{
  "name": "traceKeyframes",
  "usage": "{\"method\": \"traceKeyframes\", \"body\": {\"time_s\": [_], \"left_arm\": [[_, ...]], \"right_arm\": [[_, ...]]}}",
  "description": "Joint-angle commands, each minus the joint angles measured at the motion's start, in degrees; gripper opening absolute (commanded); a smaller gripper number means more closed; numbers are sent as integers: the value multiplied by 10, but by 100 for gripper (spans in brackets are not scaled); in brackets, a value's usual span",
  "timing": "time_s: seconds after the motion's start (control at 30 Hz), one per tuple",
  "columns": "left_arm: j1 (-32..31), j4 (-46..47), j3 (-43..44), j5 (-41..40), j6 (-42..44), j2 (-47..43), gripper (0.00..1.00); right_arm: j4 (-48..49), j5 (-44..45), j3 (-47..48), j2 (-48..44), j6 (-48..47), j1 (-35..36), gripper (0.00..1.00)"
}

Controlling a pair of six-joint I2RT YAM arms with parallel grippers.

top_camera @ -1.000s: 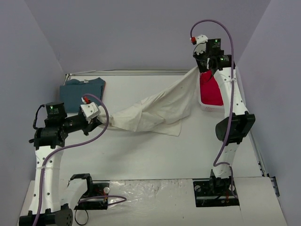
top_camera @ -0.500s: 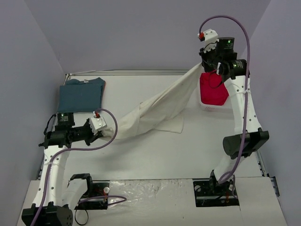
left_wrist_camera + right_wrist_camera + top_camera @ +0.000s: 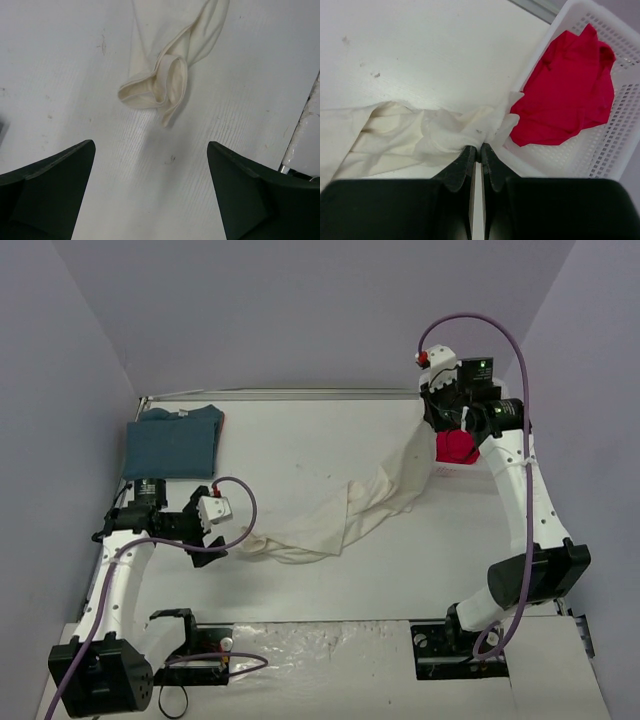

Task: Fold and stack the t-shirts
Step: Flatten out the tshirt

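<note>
Cream shirt [image 3: 375, 495] pinched in my right tool [image 3: 475, 147]; left tool [image 3: 150, 145] gapes empty. Best grasp its near end, spread flat on counter [image 3: 300, 440].

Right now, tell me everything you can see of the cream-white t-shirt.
The cream-white t-shirt is soft cloth, unfolded and crumpled in a diagonal strip across the table. Its far end is lifted, pinched in the shut right gripper beside the white basket. Its near end, a rolled hem or sleeve opening, lies flat on the table in front of the open left gripper, which does not touch it.
</note>
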Motion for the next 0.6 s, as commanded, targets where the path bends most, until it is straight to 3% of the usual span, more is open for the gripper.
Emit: {"method": "traceKeyframes", "body": {"time_s": [0.0, 0.13, 0.27, 0.33, 0.57], "left_arm": [[2, 21, 20, 55, -7, -10, 94], [-37, 44, 54, 86, -67, -3, 94], [-173, 167, 37, 42, -192, -8, 94], [-194, 191, 47, 29, -250, 34, 94], [-326, 200, 97, -108, -255, 135, 94]], "right_arm": [[23, -14, -18, -12, -7, 6, 0], [23, -7, -34, 5, -11, 11, 0], [25, -3, -42, 28, -7, 15, 0], [24, -3, -45, 34, -8, 16, 0], [25, 5, -45, 67, -1, 17, 0]]}}
